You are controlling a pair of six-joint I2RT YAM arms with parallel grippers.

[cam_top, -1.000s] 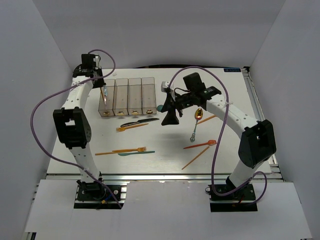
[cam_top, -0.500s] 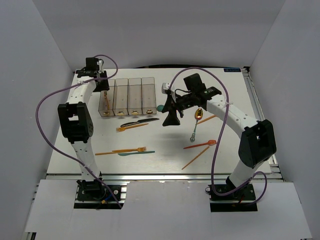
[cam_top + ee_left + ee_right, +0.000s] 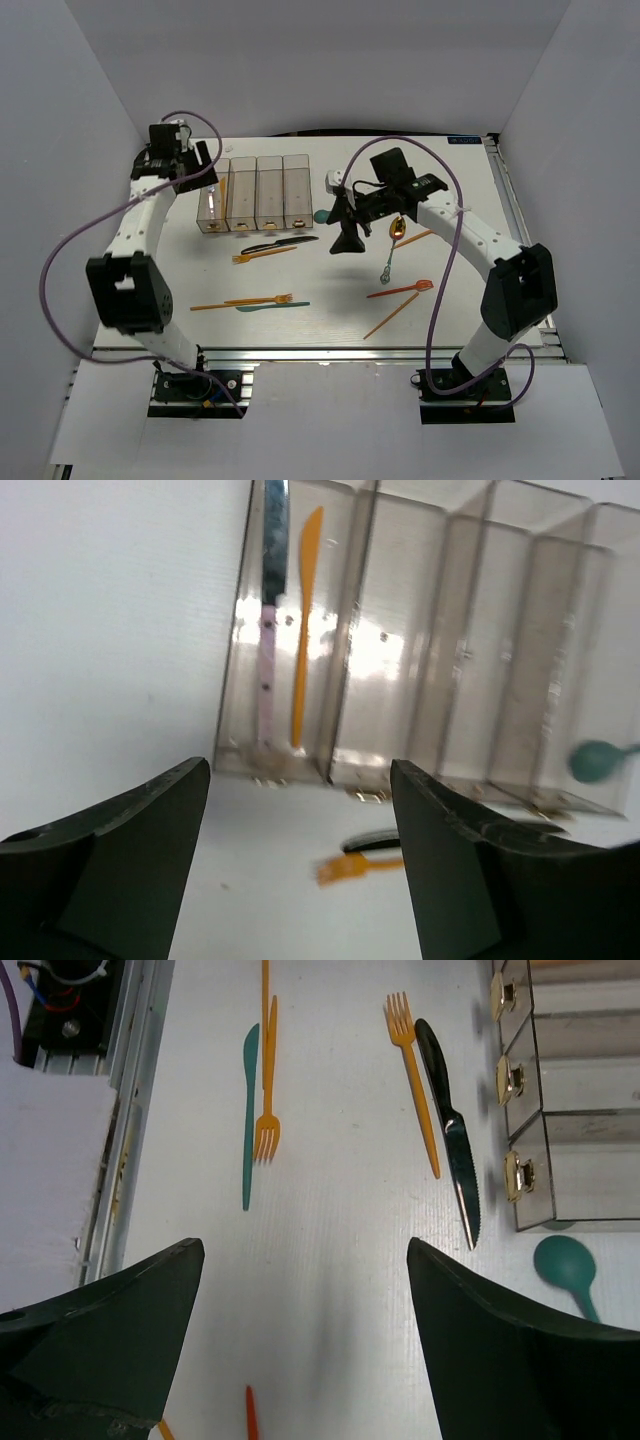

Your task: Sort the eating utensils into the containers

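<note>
Over the white table (image 3: 330, 330), the top camera shows the containers (image 3: 255, 192) as four clear bins joined in a row at the far left. The left gripper (image 3: 203, 168) hangs beside the row's left end, raised off the surface. The right gripper (image 3: 347, 235) is near the table's middle, pointing more sideways than down, just right of the row. Loose utensils lie on the table: a black knife (image 3: 280, 243) and an orange fork (image 3: 262, 254) just in front of the bins, and a second orange fork (image 3: 245, 300) beside a teal knife (image 3: 270, 306) nearer the arm bases. A metal spoon (image 3: 388, 260) is right of the right gripper. A red fork (image 3: 400, 290) lies toward the near right.

Through the left wrist camera, the left gripper (image 3: 300, 770) has its jaws spread wide with nothing between them. It looks down on the containers (image 3: 450, 630). The leftmost bin holds a pink-handled knife (image 3: 267, 660) and an orange knife (image 3: 305, 620), side by side. A teal spoon (image 3: 598, 760) shows at the right edge, outside the bins.

Through the right wrist camera, the right gripper (image 3: 305, 1250) is likewise wide apart and holds nothing. Beyond it lie the teal knife (image 3: 247, 1110) touching one orange fork (image 3: 266, 1090), and the other orange fork (image 3: 412, 1080) beside the black knife (image 3: 450, 1130). The teal spoon (image 3: 565, 1265) rests just outside the end of the containers (image 3: 580, 1090).
</note>
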